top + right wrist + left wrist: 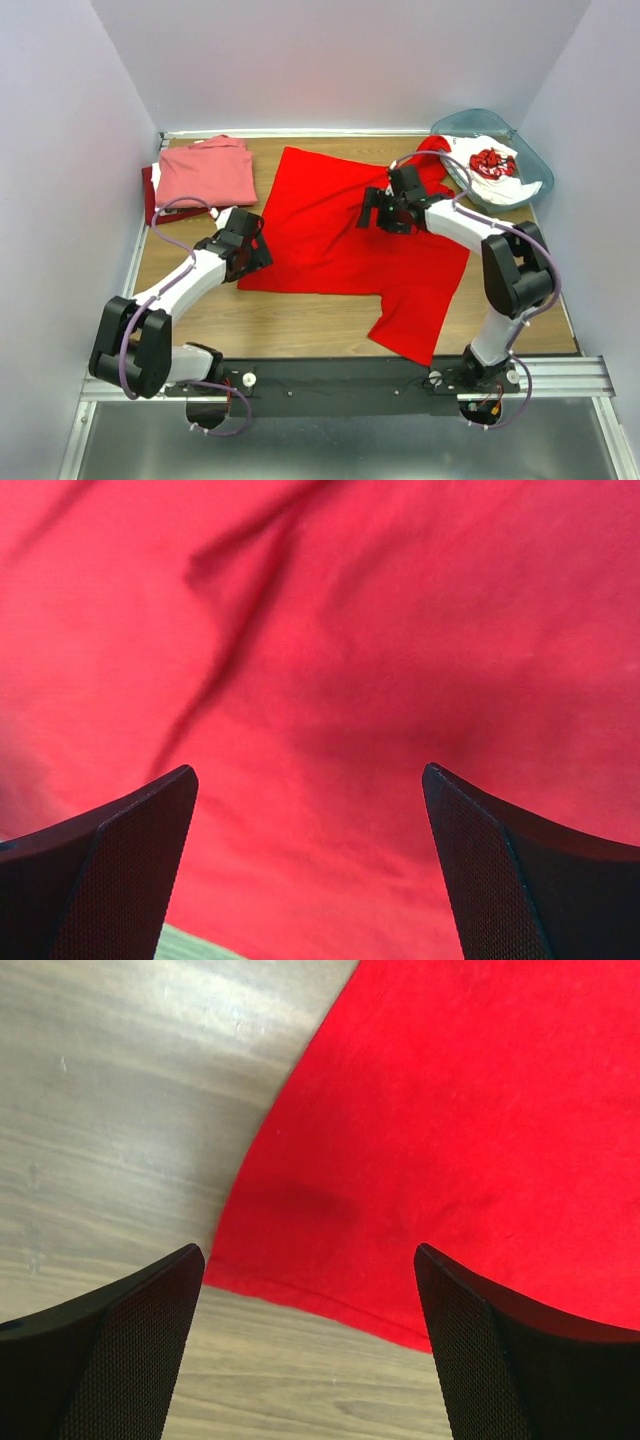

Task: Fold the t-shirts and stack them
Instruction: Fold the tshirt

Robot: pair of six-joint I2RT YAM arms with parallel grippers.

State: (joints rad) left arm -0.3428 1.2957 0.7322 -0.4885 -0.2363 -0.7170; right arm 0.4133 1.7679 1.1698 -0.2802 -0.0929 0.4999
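A bright red t-shirt [340,230] lies spread flat across the middle of the wooden table, one sleeve reaching toward the near edge. My left gripper [254,247] stands open over the shirt's left hem; in the left wrist view the left gripper [310,1250] frames that red edge [330,1300] with bare wood below it. My right gripper [372,211] hangs open above the shirt's upper right part, and the right wrist view has the right gripper [310,772] over wrinkled red cloth [330,680]. Neither holds anything. A folded salmon-pink shirt [205,172] rests on a darker red one [150,192] at the back left.
A translucent teal bin [532,152] at the back right holds a white shirt with red print [492,163]. Grey walls close in the table [300,320] on three sides. A metal rail [560,375] with the arm bases runs along the near edge.
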